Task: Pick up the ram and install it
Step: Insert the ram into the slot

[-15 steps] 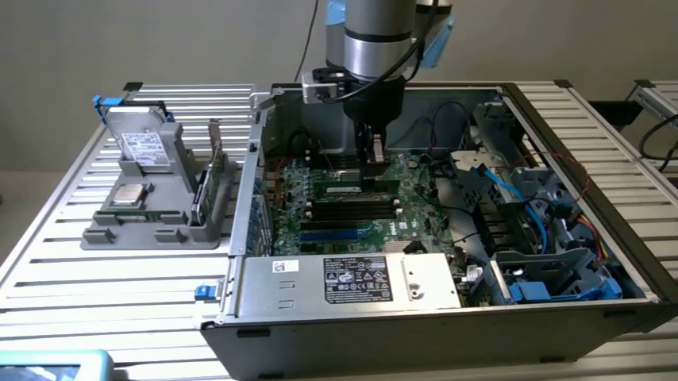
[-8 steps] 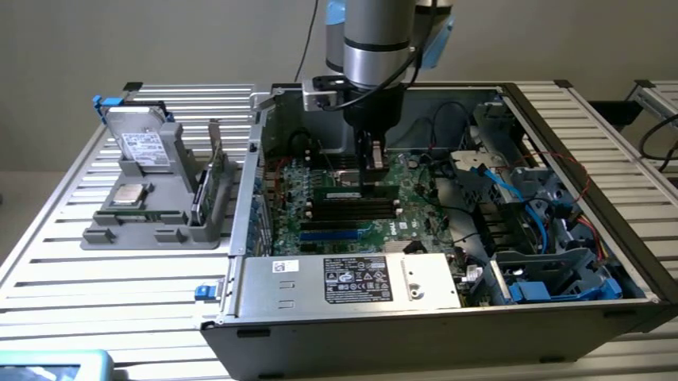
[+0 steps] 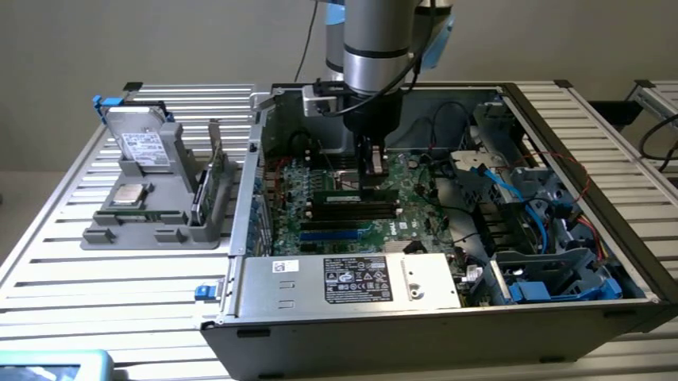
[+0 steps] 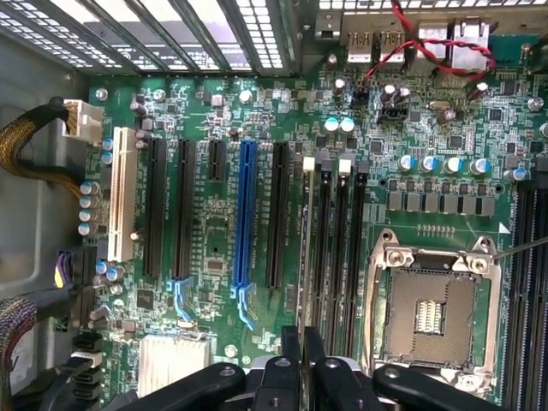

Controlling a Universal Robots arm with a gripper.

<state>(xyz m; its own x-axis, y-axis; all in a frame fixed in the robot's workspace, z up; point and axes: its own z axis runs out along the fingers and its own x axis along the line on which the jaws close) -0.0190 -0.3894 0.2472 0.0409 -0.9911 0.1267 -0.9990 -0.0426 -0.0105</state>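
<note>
Now my pincer (image 3: pixel 373 186) is nearly shut, pinching the ram (image 4: pixel 306 248), lined up w/ a slot mid motherboard (image 4: pixel 214 248).

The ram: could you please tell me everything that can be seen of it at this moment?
The ram is a slim green circuit-board stick, seen edge-on in the wrist view as a thin line. It stands on its long edge, pinched by the hand, and runs parallel to the black memory slots on the motherboard, close beside them. Whether it is fully seated cannot be told.
</note>
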